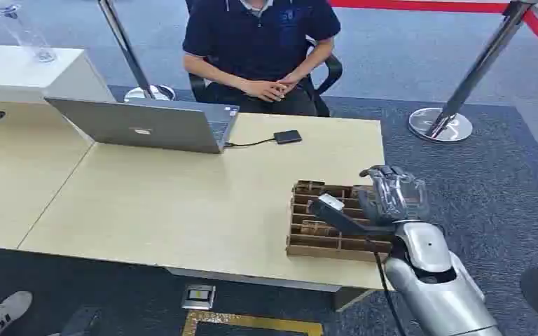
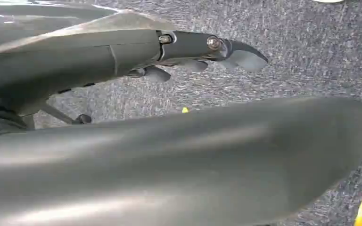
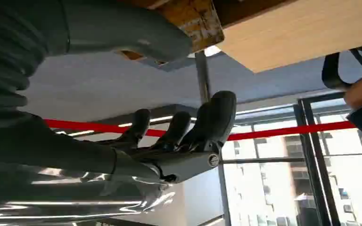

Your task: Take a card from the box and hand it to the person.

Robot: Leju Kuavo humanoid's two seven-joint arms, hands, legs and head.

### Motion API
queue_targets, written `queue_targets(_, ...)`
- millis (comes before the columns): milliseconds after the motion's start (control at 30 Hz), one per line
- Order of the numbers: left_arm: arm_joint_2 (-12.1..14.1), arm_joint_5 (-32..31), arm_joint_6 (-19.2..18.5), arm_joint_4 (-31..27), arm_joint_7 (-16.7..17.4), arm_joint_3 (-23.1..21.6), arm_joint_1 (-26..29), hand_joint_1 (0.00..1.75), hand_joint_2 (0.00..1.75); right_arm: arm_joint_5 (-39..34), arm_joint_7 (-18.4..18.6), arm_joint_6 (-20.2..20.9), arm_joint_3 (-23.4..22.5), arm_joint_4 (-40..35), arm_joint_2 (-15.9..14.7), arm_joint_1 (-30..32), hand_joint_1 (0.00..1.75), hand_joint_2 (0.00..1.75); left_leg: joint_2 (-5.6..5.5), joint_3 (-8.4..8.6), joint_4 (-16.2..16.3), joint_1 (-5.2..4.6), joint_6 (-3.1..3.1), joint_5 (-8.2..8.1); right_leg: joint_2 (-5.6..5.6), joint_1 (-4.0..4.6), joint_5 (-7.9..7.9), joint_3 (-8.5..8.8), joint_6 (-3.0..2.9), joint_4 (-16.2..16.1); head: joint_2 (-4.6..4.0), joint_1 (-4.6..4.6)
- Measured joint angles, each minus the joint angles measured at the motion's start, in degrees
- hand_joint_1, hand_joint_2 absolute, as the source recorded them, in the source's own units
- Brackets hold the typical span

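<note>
Box [image 1: 322,225] partly hidden by right hand [image 1: 392,194], fingers [image 3: 179,129] spread, grasping nothing visible.

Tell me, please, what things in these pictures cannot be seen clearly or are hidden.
- Cards in the box: head view, too small among the dividers, and the right hand covers part of it.
- Right hand's grasp: right wrist view shows spread fingers with nothing in them; thumb side is unclear.
- Left hand: left wrist view, fingers sharp; a dark body part hides the rest.
- Person: head cut off by the top edge.
</note>
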Motion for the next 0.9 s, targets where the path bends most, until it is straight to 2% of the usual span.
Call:
queue_targets(333,0.0,-0.3,-0.1,0.0,0.1,0.0,0.0,0.00,0.00,0.3,0.5,-0.4,-0.6,2.7,0.4,-0.3,0.66,1.75,0.00,0.00,0.0,0.00,0.00,0.00,0.00,0.00,0.00,0.00,0.00,0.0,0.00,0.00)
queue_targets(900,0.0,-0.5,-0.1,0.0,0.1,0.0,0.0,0.00,0.00,0.7,0.4,-1.2,-1.7,6.5,0.7,-2.2,0.63,1.75,0.00,0.00,0.0,0.00,0.00,0.00,0.00,0.00,0.00,0.00,0.00,0.0,0.00,0.00)
